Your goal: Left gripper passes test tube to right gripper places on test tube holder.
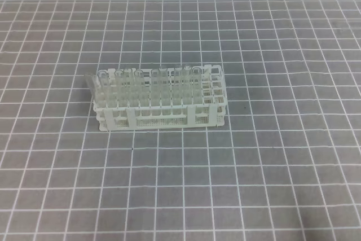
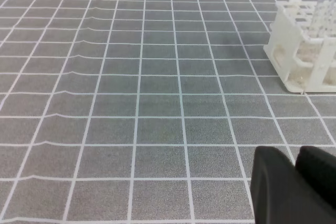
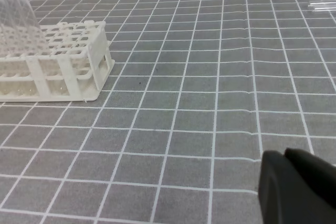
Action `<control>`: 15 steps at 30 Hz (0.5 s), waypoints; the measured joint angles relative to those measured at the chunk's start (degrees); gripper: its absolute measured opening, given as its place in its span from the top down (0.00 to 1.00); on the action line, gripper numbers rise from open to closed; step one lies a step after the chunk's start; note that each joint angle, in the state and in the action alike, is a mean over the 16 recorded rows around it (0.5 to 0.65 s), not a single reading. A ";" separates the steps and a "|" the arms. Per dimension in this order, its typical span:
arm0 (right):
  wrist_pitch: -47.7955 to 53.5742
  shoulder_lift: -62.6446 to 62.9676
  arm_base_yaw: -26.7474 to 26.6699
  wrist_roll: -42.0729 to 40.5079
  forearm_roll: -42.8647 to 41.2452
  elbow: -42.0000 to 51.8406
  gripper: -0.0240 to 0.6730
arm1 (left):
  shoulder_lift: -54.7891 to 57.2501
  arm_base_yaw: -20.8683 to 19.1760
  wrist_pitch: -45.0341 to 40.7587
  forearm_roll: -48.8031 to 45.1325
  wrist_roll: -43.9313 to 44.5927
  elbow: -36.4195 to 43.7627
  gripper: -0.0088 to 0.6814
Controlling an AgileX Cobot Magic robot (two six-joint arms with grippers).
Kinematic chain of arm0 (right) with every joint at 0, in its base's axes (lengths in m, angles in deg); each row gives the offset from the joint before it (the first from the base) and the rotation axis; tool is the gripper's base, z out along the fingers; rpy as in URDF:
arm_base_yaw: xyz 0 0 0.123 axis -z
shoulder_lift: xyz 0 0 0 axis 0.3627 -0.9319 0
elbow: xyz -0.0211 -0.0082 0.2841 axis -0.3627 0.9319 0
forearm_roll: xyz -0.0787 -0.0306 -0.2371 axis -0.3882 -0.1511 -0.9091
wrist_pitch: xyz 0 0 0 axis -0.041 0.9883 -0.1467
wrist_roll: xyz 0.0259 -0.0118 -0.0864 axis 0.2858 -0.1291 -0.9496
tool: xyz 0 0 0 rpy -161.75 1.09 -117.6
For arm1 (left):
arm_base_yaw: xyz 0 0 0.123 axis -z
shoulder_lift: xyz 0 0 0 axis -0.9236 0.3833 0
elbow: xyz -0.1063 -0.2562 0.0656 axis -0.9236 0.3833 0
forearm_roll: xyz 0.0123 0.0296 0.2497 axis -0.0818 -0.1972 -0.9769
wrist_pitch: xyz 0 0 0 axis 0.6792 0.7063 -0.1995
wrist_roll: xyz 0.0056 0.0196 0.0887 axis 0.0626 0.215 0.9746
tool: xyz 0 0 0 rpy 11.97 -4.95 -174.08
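1. Test tube, long thin clear glass (image 3: 321,6): the only loose one, lying flat on the grey white-gridded mat (image 1: 180,184) at the far right of the right wrist view. It is partly cut off by the frame edge and sits well apart from the rack.
2. Its long axis runs roughly left-right in that view, slightly tilted. It lies far and to the right of the right gripper, a black claw (image 3: 286,156) low at the near edge.
3. The left wrist view does not show the loose tube, so the right arm is probably nearer. The left arm would likely have to cross past the rack to reach it.
4. Left gripper, a black claw (image 2: 296,161), is at the near right corner of its view, holding nothing visible. Cannot tell whether the jaws are apart or together.
5. Right gripper: only a dark tip shows, nothing in it, and its opening cannot be told.
6. Of the claws, only the right one's dark tip appears in the high view.
7. Counts:
   - one white plastic grid test tube holder (image 1: 161,118), mid-mat
   - one loose tube
   - two claws
8. Upright clear tubes in rack (image 1: 146,83) fill most of the holes except the right end; too blurred to count. One at the left end leans outward.
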 joint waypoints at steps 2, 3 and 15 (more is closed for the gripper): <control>0.00 0.00 0.00 0.00 0.00 0.00 0.97 | -0.27 0.00 0.11 0.02 0.00 0.10 0.98; 0.00 0.00 0.00 0.00 0.00 0.00 0.97 | -0.27 0.00 0.16 0.02 0.00 0.10 0.98; 0.00 -0.01 0.00 0.00 0.00 0.00 0.97 | -0.14 0.00 0.16 0.01 0.00 0.05 0.98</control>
